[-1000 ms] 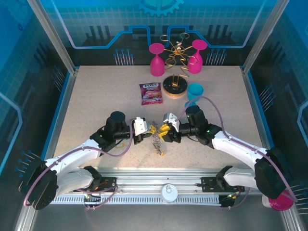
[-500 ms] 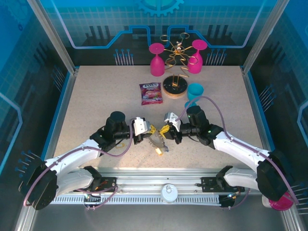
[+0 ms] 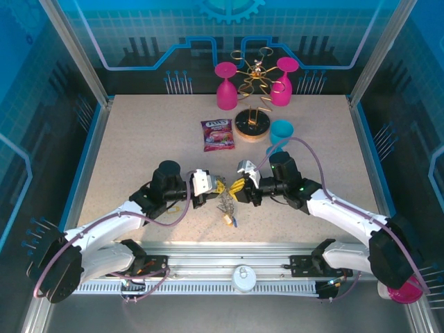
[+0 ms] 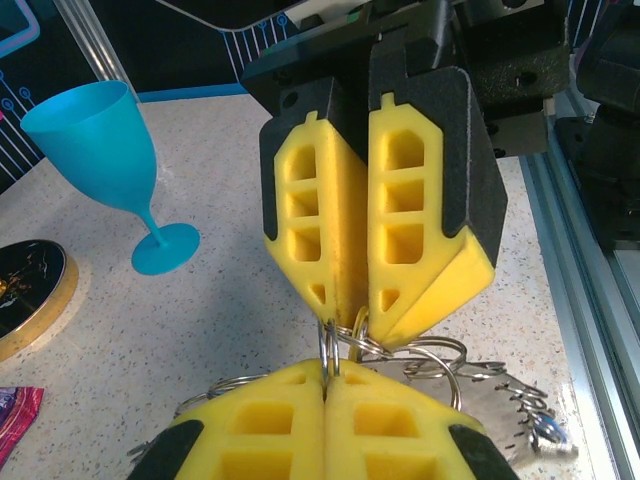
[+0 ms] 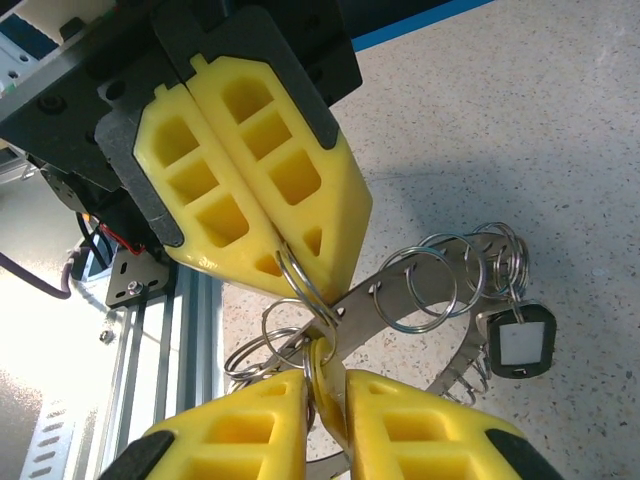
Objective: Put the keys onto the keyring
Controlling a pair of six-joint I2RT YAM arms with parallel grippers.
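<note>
left gripper point(image 3: 216, 187) stays pressed together on a wire loop point(image 4: 328, 352) of the keyring point(image 3: 227, 205); right gripper point(image 3: 236, 188) has a brass key between its fingers, at the loop. the keyring hangs between them near the table's point(image 3: 139, 139) front edge, straighter down than half a second ago, a white-tagged key point(image 5: 520, 345) dangling from it.

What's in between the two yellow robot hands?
Small wire loops of the keyring. Both wrist views show them running from the left gripper to the right gripper.
</note>
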